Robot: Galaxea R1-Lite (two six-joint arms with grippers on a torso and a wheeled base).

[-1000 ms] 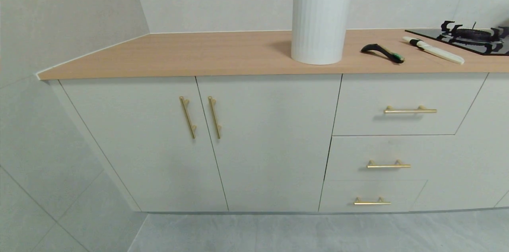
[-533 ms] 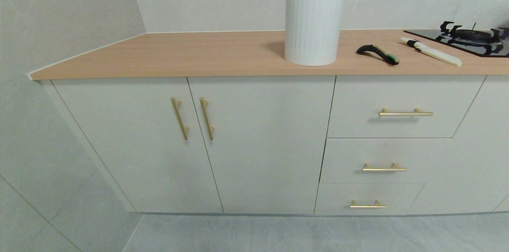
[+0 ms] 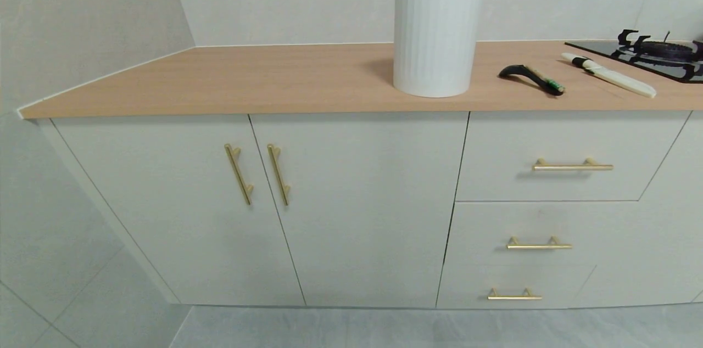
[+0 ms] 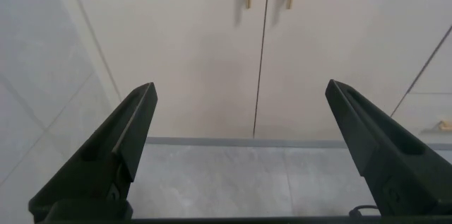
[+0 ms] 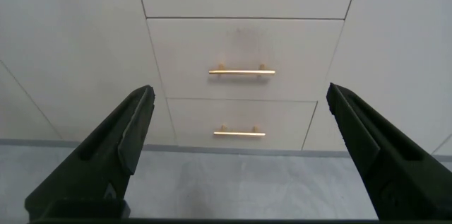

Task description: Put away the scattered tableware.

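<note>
Task looks barely begun: black-handled tool (image 3: 531, 78) and white knife (image 3: 608, 74) lie on countertop (image 3: 247, 82), right of white ribbed holder (image 3: 436, 29), nothing stowed. Left gripper (image 4: 240, 90) and right gripper (image 5: 239, 91) both spread wide, empty, low facing cabinet. Head view gives countertop items; left wrist gives cabinet doors (image 4: 212, 40), right wrist lower drawers (image 5: 244, 54).
</note>
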